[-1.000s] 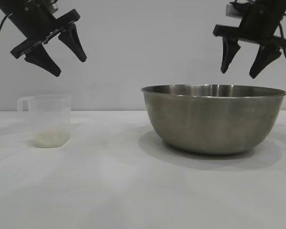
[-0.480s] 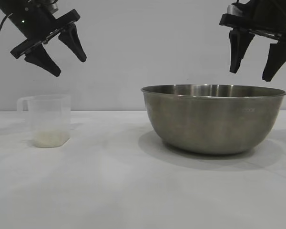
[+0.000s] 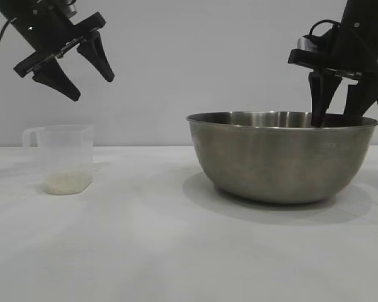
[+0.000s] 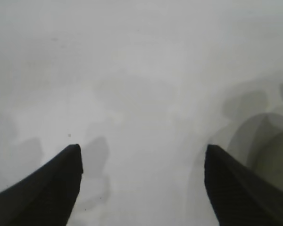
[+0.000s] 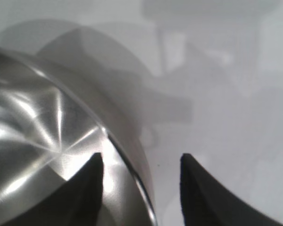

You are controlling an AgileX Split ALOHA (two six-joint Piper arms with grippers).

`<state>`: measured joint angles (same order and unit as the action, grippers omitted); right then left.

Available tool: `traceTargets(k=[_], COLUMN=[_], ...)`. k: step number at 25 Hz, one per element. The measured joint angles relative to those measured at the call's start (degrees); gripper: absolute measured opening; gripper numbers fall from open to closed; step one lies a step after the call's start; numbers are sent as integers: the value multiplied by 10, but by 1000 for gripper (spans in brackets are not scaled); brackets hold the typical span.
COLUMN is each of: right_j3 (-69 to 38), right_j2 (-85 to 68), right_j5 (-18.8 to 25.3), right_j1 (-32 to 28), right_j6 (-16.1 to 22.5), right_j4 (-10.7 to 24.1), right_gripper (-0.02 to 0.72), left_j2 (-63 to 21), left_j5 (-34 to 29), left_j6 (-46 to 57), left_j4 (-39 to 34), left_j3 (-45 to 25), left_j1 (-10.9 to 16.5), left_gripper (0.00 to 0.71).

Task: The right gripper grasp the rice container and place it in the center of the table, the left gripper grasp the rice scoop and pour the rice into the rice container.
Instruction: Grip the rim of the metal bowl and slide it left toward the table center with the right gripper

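Rice container [image 3: 282,157]: large steel bowl with rolled rim, standing upright on the white table [image 3: 145,251], right of the table's middle in the exterior view. No brand, label or legible writing on its brushed side (only a faint mark near the rim, too small to read).

Right gripper [image 3: 337,108] pointing steeply down at the container's right-hand rim, fingertips level with that rim. In the right wrist view, right gripper [image 5: 141,165] straddling the rim: one finger over the shiny inside, the other outside over the table, rim passing between them. Jaws partly open with a clear gap; contact with the metal not discernible, nothing clamped.

Rice scoop [image 3: 62,158]: translucent plastic cup with loop handle, upright on the table at far left, well apart from the container. Thin pale layer of rice [image 3: 66,182] in its bottom. No readable markings there either.

Left gripper [image 3: 79,68] hanging above the scoop, tilted, jaws spread wide, holding nothing; in the left wrist view, left gripper [image 4: 141,165] over bare table.
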<state>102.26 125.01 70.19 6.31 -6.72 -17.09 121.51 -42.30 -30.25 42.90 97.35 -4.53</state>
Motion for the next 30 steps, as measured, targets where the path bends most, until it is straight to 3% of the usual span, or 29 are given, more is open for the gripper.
traceTargets(k=[15, 22, 24, 25, 30], right_j3=[-28, -28, -28, -28, -28], right_j2=[20, 20, 20, 20, 20], right_j5=[-2, -2, -2, -2, -2], right_j1=[0, 0, 0, 0, 0], right_j6=[0, -1, -2, -3, -7], right_j4=[11, 11, 11, 11, -2], right_gripper=[332, 87, 82, 0, 0], left_j2=[0, 0, 0, 0, 0], left_j5=[0, 0, 0, 0, 0], left_j6=[0, 0, 0, 0, 0], left_j4=[0, 0, 0, 0, 0], left_j3=[0, 0, 0, 0, 0], left_j1=[0, 0, 0, 0, 0], left_gripper=[505, 505, 505, 505, 505])
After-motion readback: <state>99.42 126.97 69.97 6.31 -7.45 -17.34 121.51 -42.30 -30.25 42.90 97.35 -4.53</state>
